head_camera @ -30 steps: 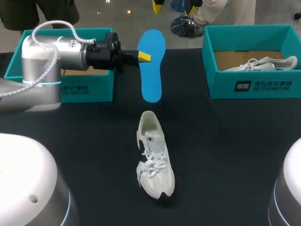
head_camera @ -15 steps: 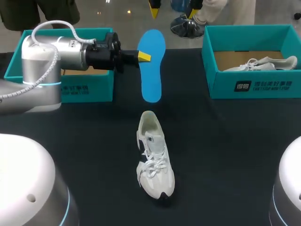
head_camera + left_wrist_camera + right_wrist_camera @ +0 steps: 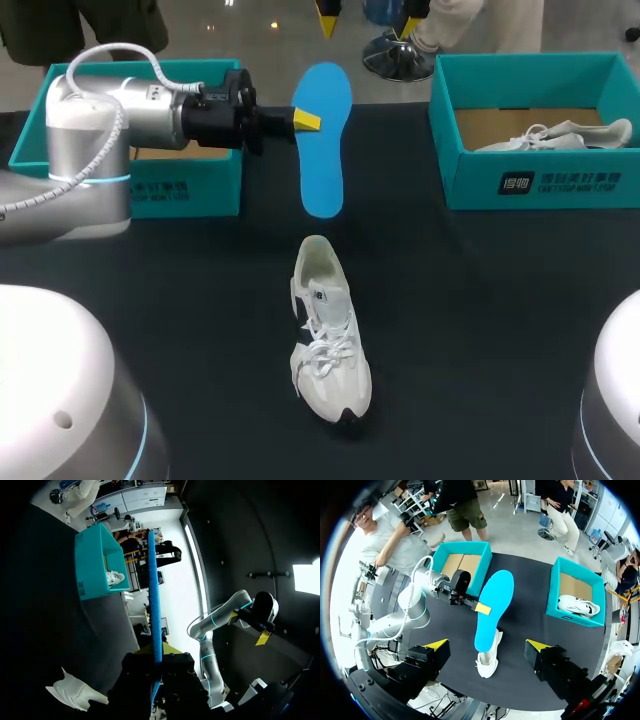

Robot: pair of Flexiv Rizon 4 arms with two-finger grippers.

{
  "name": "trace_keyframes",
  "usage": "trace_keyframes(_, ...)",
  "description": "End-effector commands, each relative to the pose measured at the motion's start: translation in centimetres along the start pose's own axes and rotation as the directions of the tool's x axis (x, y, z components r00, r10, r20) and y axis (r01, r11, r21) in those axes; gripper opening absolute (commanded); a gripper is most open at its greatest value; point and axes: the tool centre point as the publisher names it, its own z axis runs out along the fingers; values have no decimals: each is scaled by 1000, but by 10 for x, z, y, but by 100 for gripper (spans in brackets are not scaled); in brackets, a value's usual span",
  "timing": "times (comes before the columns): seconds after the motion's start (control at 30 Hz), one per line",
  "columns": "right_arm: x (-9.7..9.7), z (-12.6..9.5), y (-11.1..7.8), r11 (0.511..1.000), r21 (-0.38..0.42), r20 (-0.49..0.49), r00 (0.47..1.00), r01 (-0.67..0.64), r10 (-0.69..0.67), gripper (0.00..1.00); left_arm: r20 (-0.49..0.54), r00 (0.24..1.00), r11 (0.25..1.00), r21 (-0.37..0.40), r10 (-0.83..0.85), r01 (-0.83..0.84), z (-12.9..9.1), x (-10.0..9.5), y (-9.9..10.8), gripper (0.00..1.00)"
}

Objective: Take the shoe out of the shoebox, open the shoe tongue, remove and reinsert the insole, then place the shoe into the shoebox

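the left hand (image 3: 305, 121) is clamped on the blue insole (image 3: 324, 140), beyond the white shoe (image 3: 328, 340) lying on the tabletop (image 3: 480, 300). the right wrist view shows the right hand (image 3: 487, 646), spread wide and empty; the left wrist view catches the insole edge-on.

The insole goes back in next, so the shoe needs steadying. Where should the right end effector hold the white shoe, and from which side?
Probably the laced midfoot of the shoe, from above with the right end effector, one finger per flank. The shoe stands on its sole, narrow there, and this leaves the far heel opening free for the insole.
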Motion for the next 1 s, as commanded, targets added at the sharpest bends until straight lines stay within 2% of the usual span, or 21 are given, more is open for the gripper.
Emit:
trace_keyframes(0.03,0,0,1,1000,2,1,1000,0,0,100,1,1000,1000,-1,0,0,0,0,0,0)
trace_keyframes(0.17,0,0,1,1000,2,1,1000,0,0,100,1,1000,1000,-1,0,0,0,0,0,0)
trace_keyframes(0.3,0,0,1,1000,2,1,1000,0,0,100,-49,982,983,-8,184,-185,-7,12,0,0)
trace_keyframes(0.53,0,0,1,1000,2,1,1000,0,0,100,-12,889,889,-6,459,-459,-17,31,6,0)
trace_keyframes(0.63,0,0,1,1000,2,1,1000,0,0,100,20,834,834,-37,551,-551,-19,38,10,0)
trace_keyframes(0.73,0,0,1,1000,2,1,1000,0,0,100,42,794,795,-68,606,-603,-20,41,14,0)
trace_keyframes(1.0,0,0,1,1000,2,1,1000,0,0,100,81,720,725,-73,689,-685,-25,38,23,0)
